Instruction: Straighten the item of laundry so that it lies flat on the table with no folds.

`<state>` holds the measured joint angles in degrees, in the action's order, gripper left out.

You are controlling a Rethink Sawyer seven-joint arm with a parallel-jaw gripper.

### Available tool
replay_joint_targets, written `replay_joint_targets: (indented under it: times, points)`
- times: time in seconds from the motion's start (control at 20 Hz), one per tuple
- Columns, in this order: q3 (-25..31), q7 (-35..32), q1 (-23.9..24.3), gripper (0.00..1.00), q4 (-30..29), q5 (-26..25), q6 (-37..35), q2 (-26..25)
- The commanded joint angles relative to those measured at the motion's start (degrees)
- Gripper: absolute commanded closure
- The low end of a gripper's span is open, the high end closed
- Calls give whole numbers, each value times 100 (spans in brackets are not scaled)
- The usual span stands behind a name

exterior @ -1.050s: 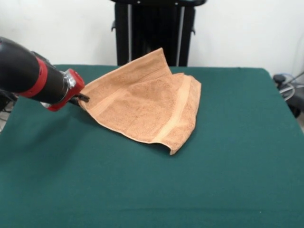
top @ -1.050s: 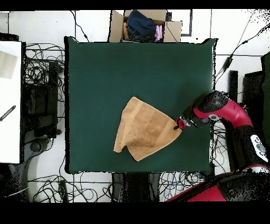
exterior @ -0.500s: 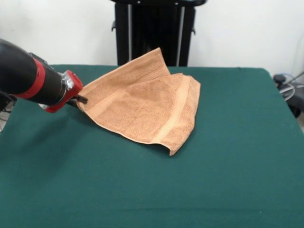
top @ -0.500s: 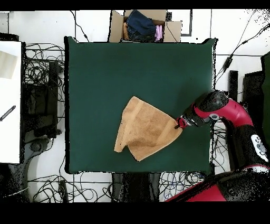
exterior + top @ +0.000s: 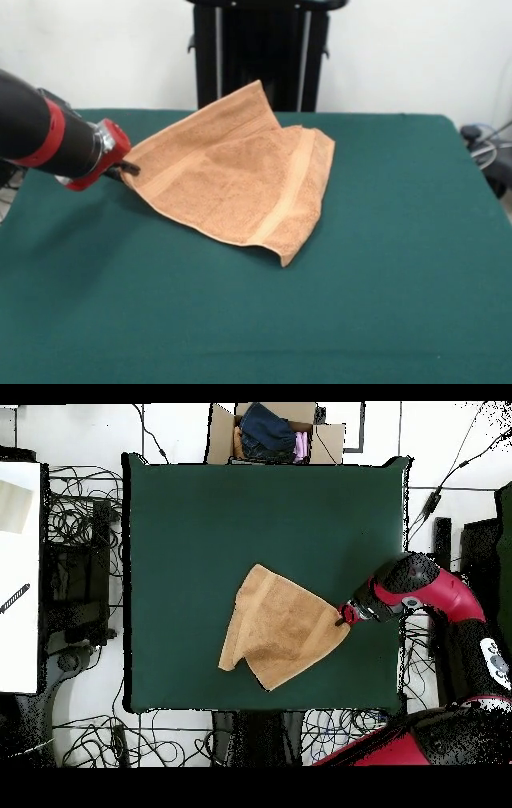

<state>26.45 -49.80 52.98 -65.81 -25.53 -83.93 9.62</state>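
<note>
Nearest the front camera, the dark green table (image 5: pixel 256 320) is bare felt across its whole near half, so I have room to work. Just beyond that, the orange-tan terry towel (image 5: pixel 240 180) sits a little left of centre; its near corner points toward the camera and the edge there curls up, so it is not resting flat. A woven band (image 5: pixel 290 190) runs along its right side. At its far side a flap (image 5: pixel 240 112) stands up off the cloth in a peak, and from above the towel (image 5: pixel 280 629) shows as an uneven shape, so I judge it still doubled over itself in part. At the left corner the gripper (image 5: pixel 120 170), on the red and black arm (image 5: pixel 48 136), is clenched on the cloth, and that corner is lifted just off the felt. My concerns: if I pull further left, the whole towel may slide over the felt instead of opening, since nothing pins the right side. The grip takes only the tip of the corner, so the terry could slip free under tension. The raised flap could also fall the wrong way and set a new fold. The overhead view shows the gripper (image 5: pixel 345 616) near the table's edge, so travel is limited.
</note>
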Motion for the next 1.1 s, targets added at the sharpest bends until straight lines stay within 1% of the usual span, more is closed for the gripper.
replay_joint_targets:
  times: [0.05,0.75,1.1]
  points:
    - [230,1554,-21,100,389,-456,-258,-97]
    - [126,1618,75,100,308,-518,-8,75]
    - [77,1738,41,100,538,-566,-43,33]
